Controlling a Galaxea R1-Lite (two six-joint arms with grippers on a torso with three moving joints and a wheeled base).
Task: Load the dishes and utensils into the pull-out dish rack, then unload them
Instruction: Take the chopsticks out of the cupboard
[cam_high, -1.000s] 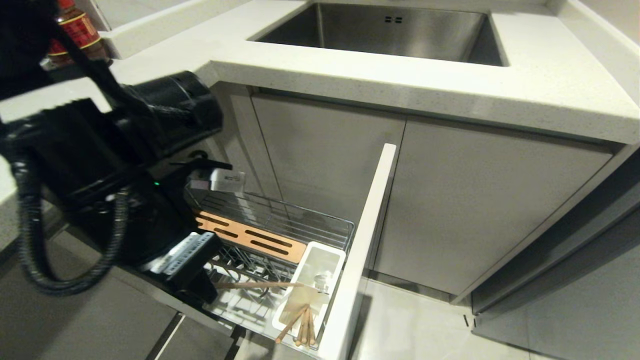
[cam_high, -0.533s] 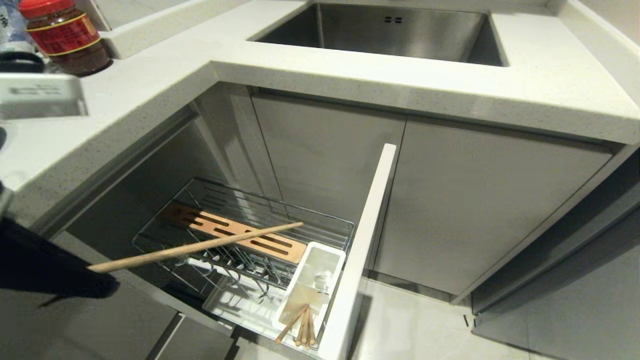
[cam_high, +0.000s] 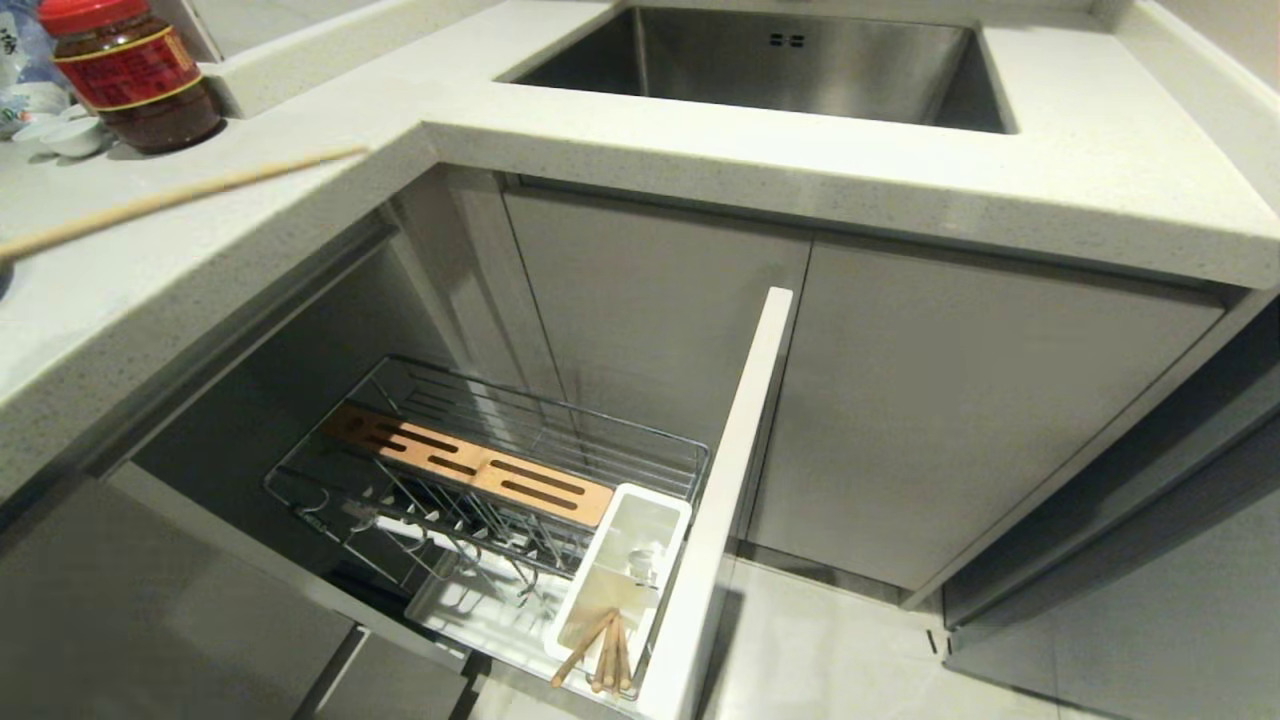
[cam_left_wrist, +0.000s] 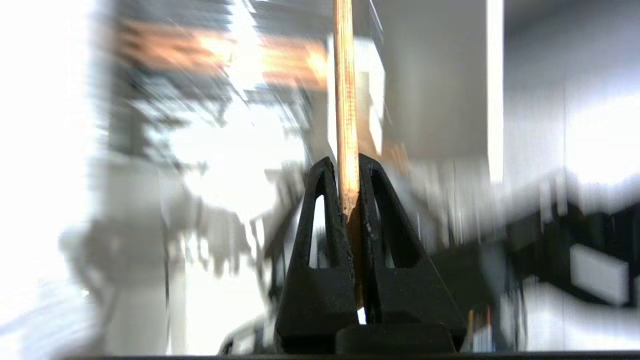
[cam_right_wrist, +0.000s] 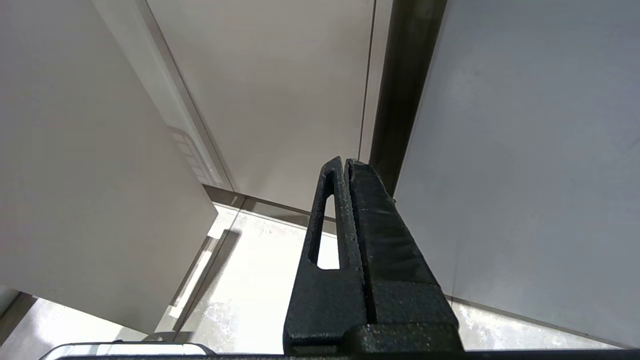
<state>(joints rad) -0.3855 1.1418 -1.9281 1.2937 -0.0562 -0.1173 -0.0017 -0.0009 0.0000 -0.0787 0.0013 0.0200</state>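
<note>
1. We see the pale speckled worktop wrapping around a steel sink, with grey cabinet doors below.
2. The pull-out dish rack stands drawn out from the cabinet, its white front edge-on toward us.
3. Inside the rack, a slotted wooden board lies along the far wire side, and the white utensil bin sits against the white front.
4. A red-lidded jar stands on the worktop's far left, small white dishes just beside it.
5. Our left pincer is clamped on one chopstick, which shows above the left worktop, slanting.
6. Our right pincer is closed on nothing, beside cabinet panels above the floor.
7. More chopsticks lean in the bin's near end.
</note>
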